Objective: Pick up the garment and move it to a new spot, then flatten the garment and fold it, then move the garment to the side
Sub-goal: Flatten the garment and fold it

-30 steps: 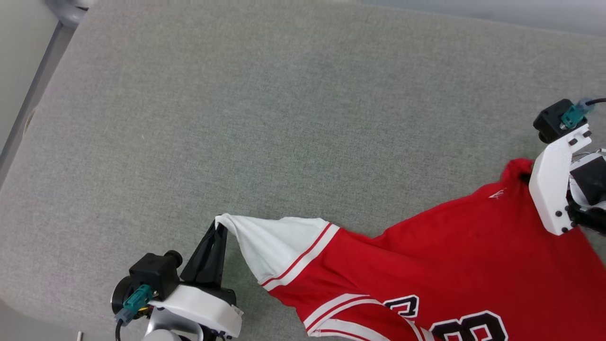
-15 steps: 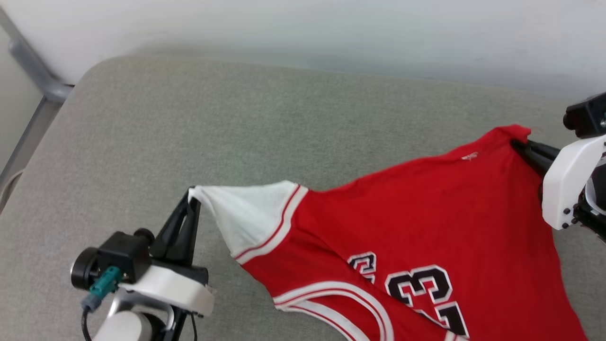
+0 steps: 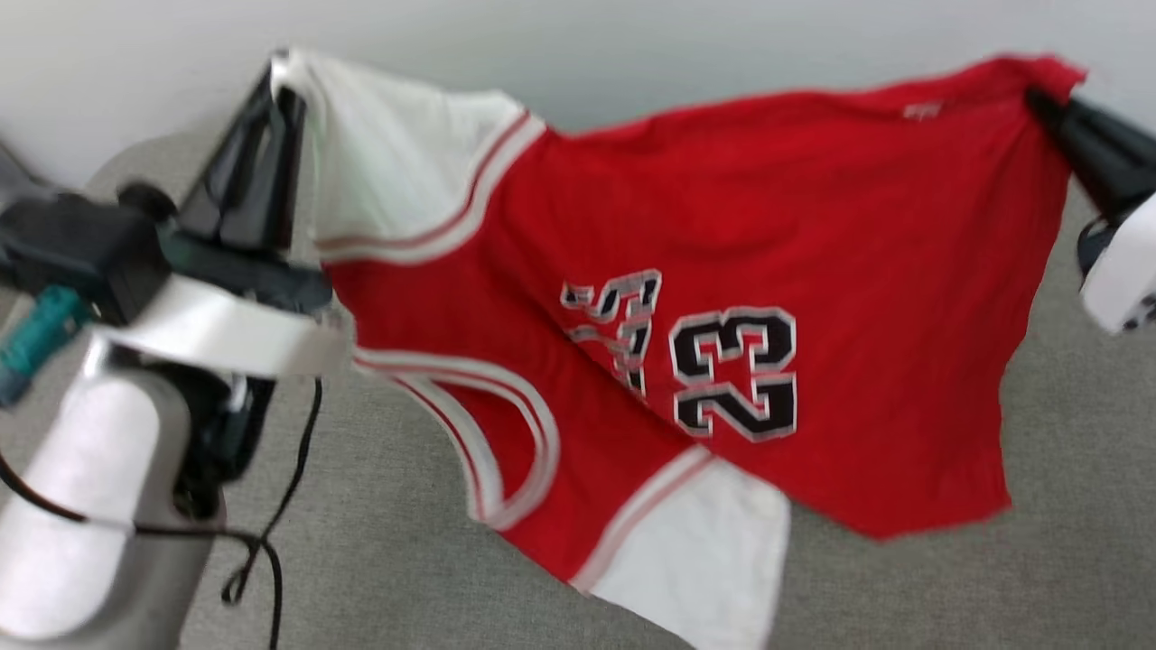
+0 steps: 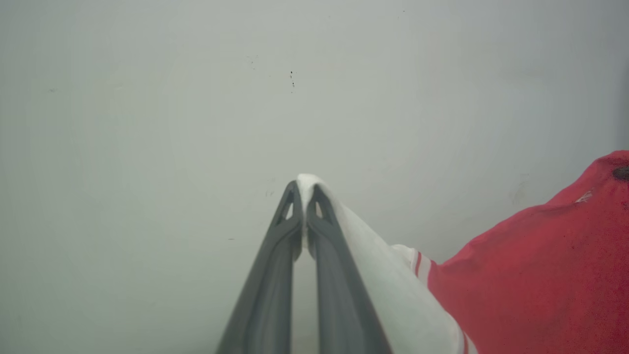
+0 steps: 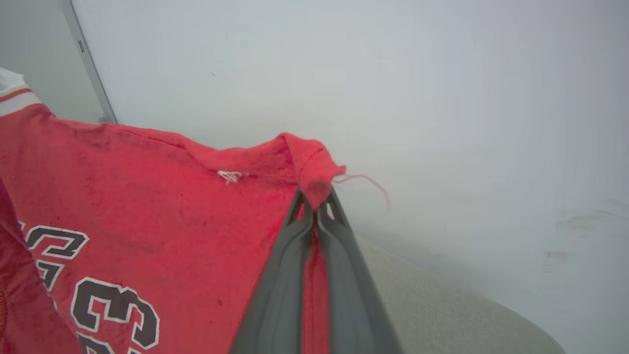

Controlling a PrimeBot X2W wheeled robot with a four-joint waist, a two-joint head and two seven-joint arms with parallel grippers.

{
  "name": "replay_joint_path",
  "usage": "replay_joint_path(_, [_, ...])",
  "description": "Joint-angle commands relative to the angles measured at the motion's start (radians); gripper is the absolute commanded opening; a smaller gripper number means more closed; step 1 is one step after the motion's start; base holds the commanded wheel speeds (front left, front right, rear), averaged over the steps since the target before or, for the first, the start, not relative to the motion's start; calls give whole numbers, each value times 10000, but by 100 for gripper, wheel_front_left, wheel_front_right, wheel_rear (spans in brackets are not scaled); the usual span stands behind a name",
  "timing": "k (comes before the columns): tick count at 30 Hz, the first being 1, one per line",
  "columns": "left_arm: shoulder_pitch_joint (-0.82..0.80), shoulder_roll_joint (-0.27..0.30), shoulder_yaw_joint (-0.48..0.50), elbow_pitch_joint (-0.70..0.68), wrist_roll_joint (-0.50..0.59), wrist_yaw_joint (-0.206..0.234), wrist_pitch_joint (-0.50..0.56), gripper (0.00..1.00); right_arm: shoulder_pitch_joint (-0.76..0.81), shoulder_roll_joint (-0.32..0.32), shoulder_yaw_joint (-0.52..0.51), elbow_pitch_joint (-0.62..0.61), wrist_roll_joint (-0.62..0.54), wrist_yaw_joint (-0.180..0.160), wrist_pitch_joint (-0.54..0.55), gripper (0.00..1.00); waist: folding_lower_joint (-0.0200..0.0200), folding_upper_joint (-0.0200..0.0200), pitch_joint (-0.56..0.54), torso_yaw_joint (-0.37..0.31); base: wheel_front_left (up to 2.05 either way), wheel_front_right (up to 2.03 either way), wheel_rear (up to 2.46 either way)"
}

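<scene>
Jersey T-shirt hangs spread btwn the two grippers, held up in front of a pale wall and above a grey upholstered cushion. Its long axis runs approx level from one pair of fingertips to the other, top edge pulled taut btwn them and the rest draping below. L gripper is clenched on the tip of a white sleeve; in the L wrist view a nub of white cloth pokes out past the fingertips, and the fabric falls away along the outside of one finger. R gripper is clamped on a red corner at the hem end; in the R wrist view that corner bunches over the fingertips w/ a loose thread trailing beyond them, and a small white mark sits on the red just beside them. So the shoulder end points toward the L fingers and the hem end toward the R fingers. Striped neckline trim curves below and inboard of the L fingers. Second white sleeve hangs lowest, roughly midway btwn both finger pairs; cannot tell if it touches the cushion. Dark white-outlined numerals "23" face the head camera, turned on their side, nearer the R fingers than the neckline is. A black cable dangles under the L wrist.
</scene>
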Motion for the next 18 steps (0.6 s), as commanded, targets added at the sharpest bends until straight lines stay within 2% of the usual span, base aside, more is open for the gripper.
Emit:
replay_joint_path(1, [-712,59,40,39,-34,-135,132,0,-394,153,-229,-177,-125,-8,108,0,0,0,323,-86,0,0,0])
replay_joint_path(9, [-4582,-41,27,1089,58,-800,674,0,-3008,574,-924,-497,-801,-8,562,0,0,0,2087,-283,0,0,0])
replay_joint_path(18, [-8602,-229,-48,3168,352,-1407,581,0,-6537,976,-750,799,-1751,-8,353,0,0,0,3670,-444,0,0,0])
